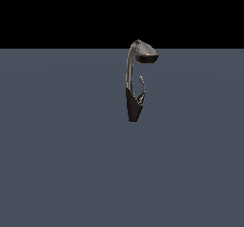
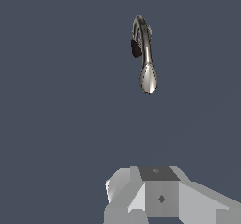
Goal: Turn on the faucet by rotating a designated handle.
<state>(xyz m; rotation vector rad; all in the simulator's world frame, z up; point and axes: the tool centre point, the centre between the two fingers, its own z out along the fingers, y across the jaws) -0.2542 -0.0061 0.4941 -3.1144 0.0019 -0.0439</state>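
Note:
The faucet (image 1: 133, 104) stands upright on the grey floor, with a dark tapered base, a tall curved silvery neck and a wide oval head (image 1: 145, 53) leaning to the exterior view's right. The handle (image 1: 141, 84), a thin curved lever with a pointed tip, rises beside the neck just above the base. The wrist view looks down on the faucet (image 2: 147, 53) from well away; its handle cannot be made out there. Only grey blocky parts of my gripper (image 2: 160, 197) show, far from the faucet and touching nothing. Its fingertips are hidden. The arm is absent from the exterior view.
A flat blue-grey floor (image 1: 62, 164) spreads around the faucet, under a black background. No other objects show.

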